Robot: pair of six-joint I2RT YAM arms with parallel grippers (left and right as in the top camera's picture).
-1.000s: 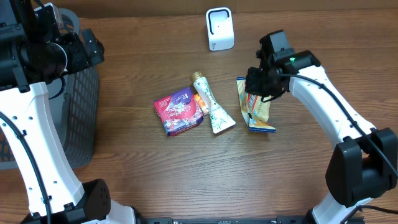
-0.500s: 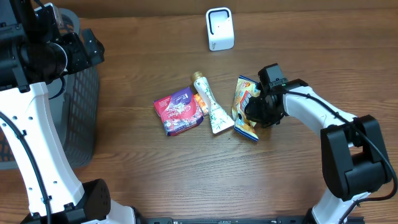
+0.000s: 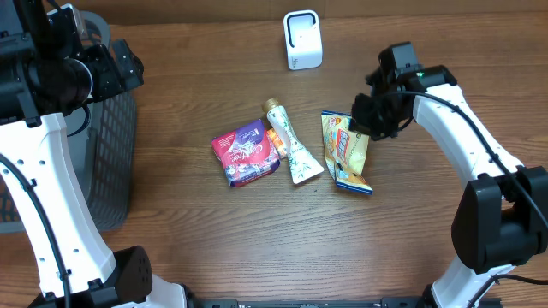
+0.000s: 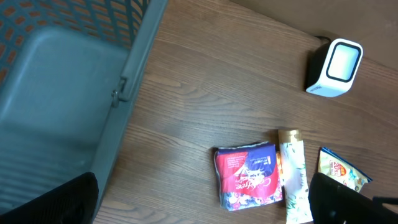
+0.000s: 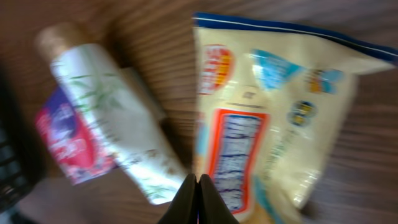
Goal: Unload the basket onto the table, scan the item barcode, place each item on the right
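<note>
**Overhead:** A yellow snack bag (image 3: 347,156) lies flat on the wooden surface (image 3: 214,239), right of centre. A white tube (image 3: 293,154) lies just to its left, and a red-and-purple packet (image 3: 247,154) rests against the tube's far side. A small white scanner (image 3: 302,40) stands at top centre, well apart from all three. The right gripper (image 3: 364,122) sits at the bag's upper right corner. The left gripper (image 3: 127,67) hangs at upper left over a grey basket (image 3: 116,171).

**Left wrist:** The left gripper's dark fingers (image 4: 56,202) stand wide apart in the bottom corners with nothing between them. The basket fills the left side and the scanner is at upper right. The packet, the tube and an edge of the bag sit at the lower right.

**Right wrist:** The picture is blurred. The right gripper's fingers (image 5: 189,202) are pressed together at bottom centre and clamp nothing. The bag fills the right half, with the tube and packet to the left.
</note>
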